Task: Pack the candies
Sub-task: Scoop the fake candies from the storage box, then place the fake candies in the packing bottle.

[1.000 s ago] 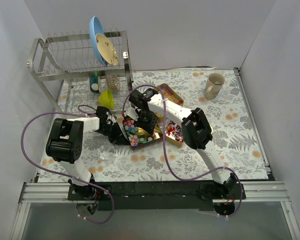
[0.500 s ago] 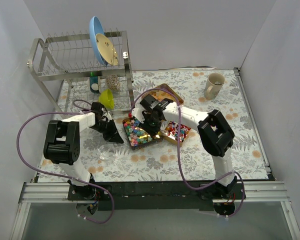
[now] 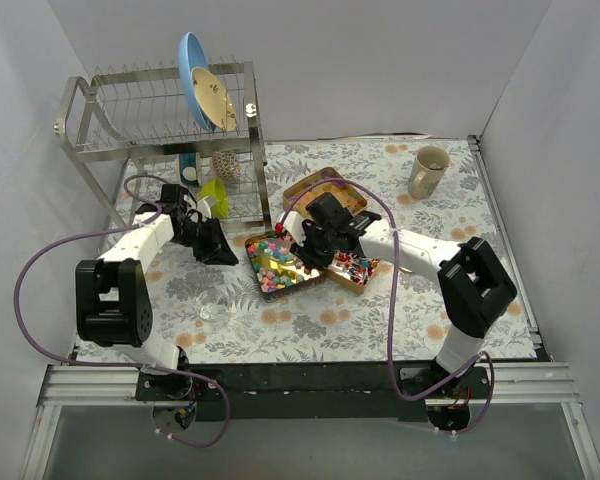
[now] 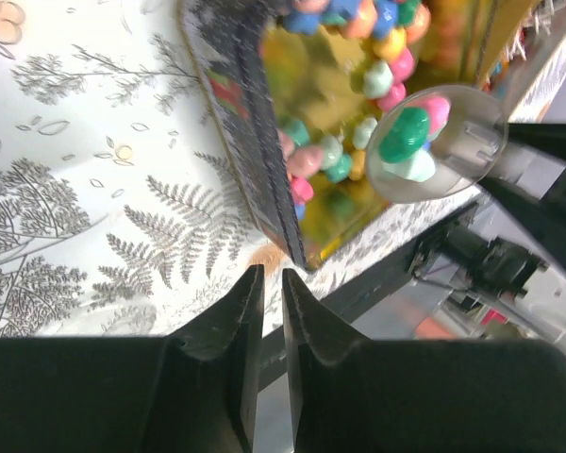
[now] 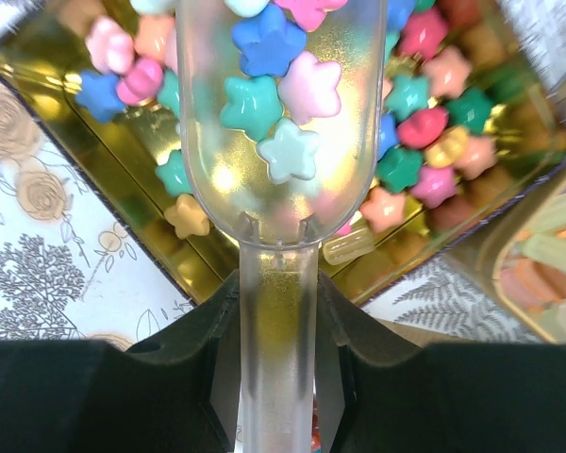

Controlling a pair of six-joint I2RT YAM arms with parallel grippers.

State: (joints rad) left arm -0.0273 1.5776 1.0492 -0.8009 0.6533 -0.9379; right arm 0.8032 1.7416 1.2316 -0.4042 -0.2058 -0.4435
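Observation:
A gold tin (image 3: pixel 265 280) holds pastel star candies (image 3: pixel 276 258). My right gripper (image 3: pixel 318 243) is shut on the handle of a clear plastic scoop (image 5: pixel 275 311). The scoop's bowl (image 5: pixel 269 113) holds several star candies over this tin (image 5: pixel 141 160). One yellow wrapped piece (image 5: pixel 347 245) lies among the stars. A second tin (image 3: pixel 354 266) to the right holds red-white-blue wrapped candies. A third tin (image 3: pixel 325 187) lies behind. My left gripper (image 3: pixel 216 246) is slightly open and empty, left of the star tin (image 4: pixel 264 189). The loaded scoop (image 4: pixel 424 142) shows in its view.
A steel dish rack (image 3: pixel 160 110) with a blue plate (image 3: pixel 193 75) stands at the back left, a yellow-green cup (image 3: pixel 212 195) under it. A beige mug (image 3: pixel 427 170) stands at the back right. A small clear object (image 3: pixel 208 310) lies near the left arm. Walls enclose the table.
My left gripper has drawn back to the left, away from the star tin. My right arm has swung its elbow to the right, still holding the scoop over the star tin.

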